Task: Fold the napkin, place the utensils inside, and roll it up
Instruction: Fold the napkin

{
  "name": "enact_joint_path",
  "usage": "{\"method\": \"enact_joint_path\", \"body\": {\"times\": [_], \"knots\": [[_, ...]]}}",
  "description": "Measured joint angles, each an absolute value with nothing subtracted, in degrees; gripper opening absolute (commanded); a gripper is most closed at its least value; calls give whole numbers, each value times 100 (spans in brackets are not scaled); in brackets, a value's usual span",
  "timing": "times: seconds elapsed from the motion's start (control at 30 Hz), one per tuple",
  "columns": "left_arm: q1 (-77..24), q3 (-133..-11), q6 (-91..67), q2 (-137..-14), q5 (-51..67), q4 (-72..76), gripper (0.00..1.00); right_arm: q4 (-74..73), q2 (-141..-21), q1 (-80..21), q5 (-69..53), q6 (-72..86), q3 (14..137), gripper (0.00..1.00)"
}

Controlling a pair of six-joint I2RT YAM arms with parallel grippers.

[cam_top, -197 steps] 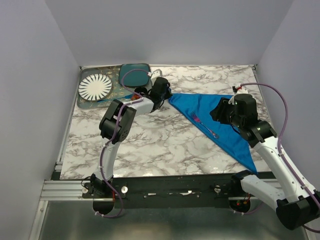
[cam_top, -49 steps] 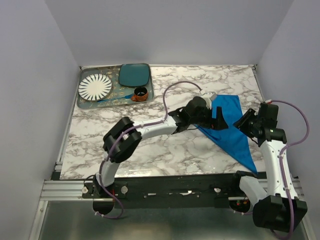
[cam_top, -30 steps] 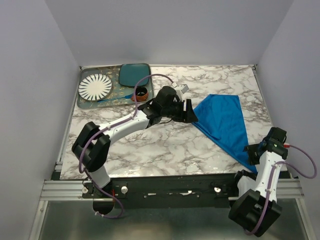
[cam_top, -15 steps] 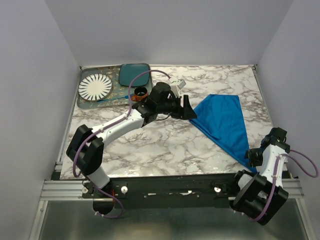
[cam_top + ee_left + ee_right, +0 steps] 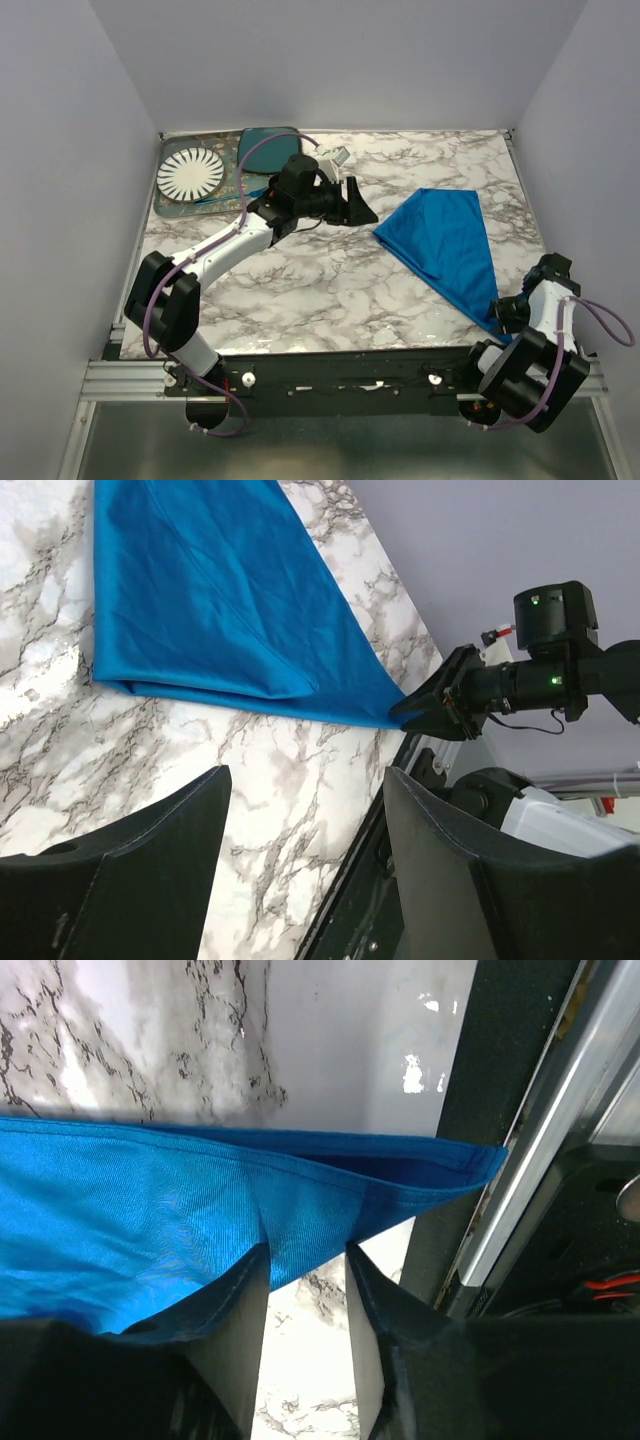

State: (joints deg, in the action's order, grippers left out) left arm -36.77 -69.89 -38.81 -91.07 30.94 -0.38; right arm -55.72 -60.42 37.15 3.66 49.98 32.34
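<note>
Pulling back from where it was half a second ago, my left claw (image 5: 305, 780) is now hanging nearer the tray (image 5: 160, 207) and well clear of the napkin (image 5: 440, 240). My right arm is folding its elbow lower at the near right corner, and the cloth is lying much as it was. My left claw is spreading its jaws wide and carrying nothing. It is hovering over bare marble, with the napkin's folded edge lying beyond its tips. My right claw (image 5: 305, 1252) is sitting at the napkin's nearest corner, jaws standing partly apart rather than clenched. They are straddling the hemmed edge, where a small pucker of blue is showing between the fingers (image 5: 235, 1330); whether the tips are pressing on the cloth I cannot tell. The napkin is lying folded into a long blue triangle on the right half of the surface (image 5: 300, 290), its broad end pointing toward the far side and its narrow tip reaching the near edge by the black rail (image 5: 350, 382). White marble with grey veins is shining under the light. At the far left corner the tray is holding a white ribbed plate (image 5: 190, 173) and a dark teal plate (image 5: 258, 150). Plain pale lilac walls (image 5: 330, 60) are closing in the surface on three sides.
</note>
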Motion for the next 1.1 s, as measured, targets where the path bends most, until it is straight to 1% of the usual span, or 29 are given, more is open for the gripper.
{"method": "enact_joint_path", "body": {"times": [0.07, 0.2, 0.33, 0.4, 0.47, 0.53, 0.57, 0.67, 0.87, 0.97, 1.07, 1.1], "knots": [[-3636, -6925, -3920, -9107, 3164, 38, 71, -5489, -6134, 3715, 386, 4991, 3229, 49], [-3570, -6827, -4062, -9109, 3288, 211, 70, -5271, -6252, 3715, 395, 4978, 3159, 49], [-3542, -6792, -4158, -9109, 3356, 340, 71, -5048, -6383, 3715, 392, 4995, 3015, 42], [-3524, -6790, -4178, -9109, 3371, 377, 70, -5039, -6396, 3715, 395, 5019, 3011, 37], [-3520, -6790, -4189, -9109, 3374, 390, 70, -5026, -6379, 3715, 397, 5063, 3004, 26], [-3518, -6788, -4198, -9109, 3378, 416, 70, -5002, -6326, 3715, 403, 5100, 2987, 21], [-3507, -6788, -4202, -9109, 3385, 427, 70, -4982, -6309, 3715, 405, 5118, 2980, 14], [-3494, -6783, -4209, -9109, 3400, 462, 71, -4915, -6237, 3715, 412, 5085, 2958, 9], [-3494, -6768, -4235, -9129, 3415, 508, 71, -4895, -5944, 3629, 554, 4875, 3002, 9], [-3494, -6766, -4263, -9172, 3415, 528, 71, -4893, -5933, 3387, 556, 4742, 3162, 9], [-3494, -6753, -4272, -9238, 3415, 554, 71, -4895, -5907, 2884, 657, 4683, 3389, 9], [-3494, -6744, -4272, -9260, 3415, 556, 71, -4890, -5887, 2541, 701, 4661, 3522, 9]]}}
